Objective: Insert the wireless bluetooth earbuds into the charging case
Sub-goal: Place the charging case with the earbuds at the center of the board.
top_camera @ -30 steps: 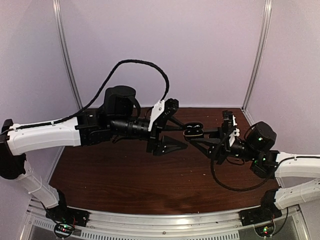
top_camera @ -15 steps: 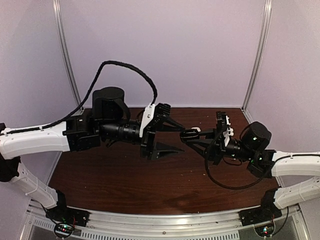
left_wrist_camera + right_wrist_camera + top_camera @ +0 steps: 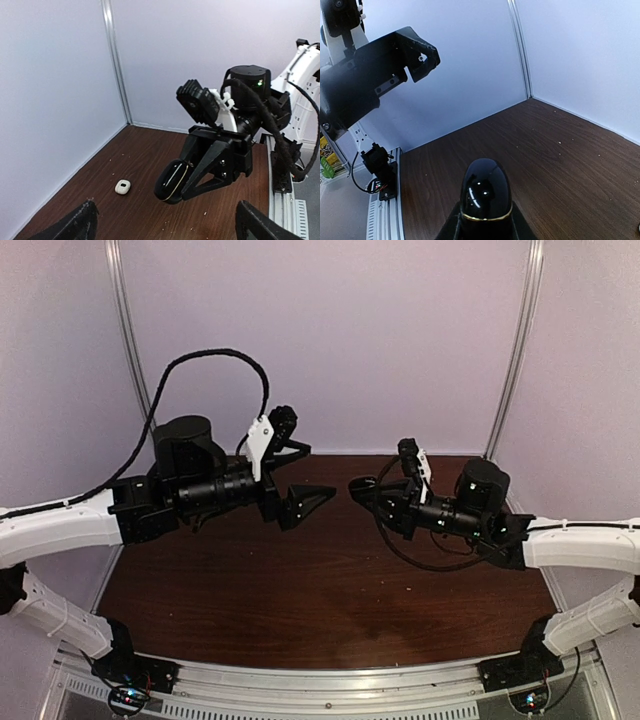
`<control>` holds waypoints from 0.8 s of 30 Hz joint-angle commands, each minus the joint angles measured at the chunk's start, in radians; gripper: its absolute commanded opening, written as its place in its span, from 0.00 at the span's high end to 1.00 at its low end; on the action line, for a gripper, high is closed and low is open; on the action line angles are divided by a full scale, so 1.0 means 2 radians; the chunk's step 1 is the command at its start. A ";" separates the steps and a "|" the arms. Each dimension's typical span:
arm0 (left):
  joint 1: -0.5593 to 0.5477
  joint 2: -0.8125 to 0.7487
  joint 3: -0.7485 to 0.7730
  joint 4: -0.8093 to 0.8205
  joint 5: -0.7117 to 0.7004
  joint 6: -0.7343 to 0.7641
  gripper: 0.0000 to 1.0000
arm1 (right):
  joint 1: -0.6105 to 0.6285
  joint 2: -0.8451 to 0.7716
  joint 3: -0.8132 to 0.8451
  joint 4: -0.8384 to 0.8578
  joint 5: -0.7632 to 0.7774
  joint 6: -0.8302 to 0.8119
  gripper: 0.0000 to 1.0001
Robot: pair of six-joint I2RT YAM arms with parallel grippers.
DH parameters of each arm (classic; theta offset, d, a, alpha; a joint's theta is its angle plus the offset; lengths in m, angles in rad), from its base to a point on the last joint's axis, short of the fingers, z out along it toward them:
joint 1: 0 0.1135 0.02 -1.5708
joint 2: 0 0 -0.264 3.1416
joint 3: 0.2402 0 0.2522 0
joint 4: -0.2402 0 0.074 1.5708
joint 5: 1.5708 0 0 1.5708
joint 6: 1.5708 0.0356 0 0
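A glossy black charging case [image 3: 486,192] with a gold seam is held shut in my right gripper [image 3: 486,219], above the table. The left wrist view shows the case [image 3: 171,180] and the right gripper [image 3: 182,186] clamped on it. In the top view the case [image 3: 360,485] appears near the table's far edge. My left gripper [image 3: 312,473] is open and empty, a short way left of the case. Its fingertips [image 3: 82,222] stand wide apart in the left wrist view. A small white rounded thing [image 3: 122,186] lies on the table; I cannot tell if it is an earbud. No black earbuds show.
The dark wooden table [image 3: 300,590] is walled by pale panels at the back and sides. The left arm's gripper body [image 3: 375,75] hangs at the upper left of the right wrist view. A metal rail [image 3: 330,680] runs along the near edge.
My left gripper has drawn back to the left, away from the case, and risen. My right gripper has carried the case leftward and farther back.
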State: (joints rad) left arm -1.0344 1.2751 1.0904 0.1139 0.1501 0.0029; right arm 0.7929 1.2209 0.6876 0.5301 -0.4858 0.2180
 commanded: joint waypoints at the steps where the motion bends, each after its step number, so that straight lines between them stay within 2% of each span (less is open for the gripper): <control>1: 0.037 -0.010 -0.022 0.030 -0.054 -0.081 0.02 | -0.018 0.044 0.041 -0.049 0.027 0.026 0.99; 14: 0.049 -0.023 -0.052 0.022 -0.125 -0.110 0.02 | -0.084 0.258 0.180 -0.082 0.037 0.092 0.98; 24: 0.049 -0.037 -0.074 0.029 -0.148 -0.110 0.02 | -0.097 0.414 0.278 -0.086 0.035 0.138 0.93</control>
State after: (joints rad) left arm -0.9375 1.2263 0.9630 0.1268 -0.1104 -0.2077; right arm 0.6067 1.9854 1.1927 0.3431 -0.4259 0.4355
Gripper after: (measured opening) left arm 0.977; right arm 0.232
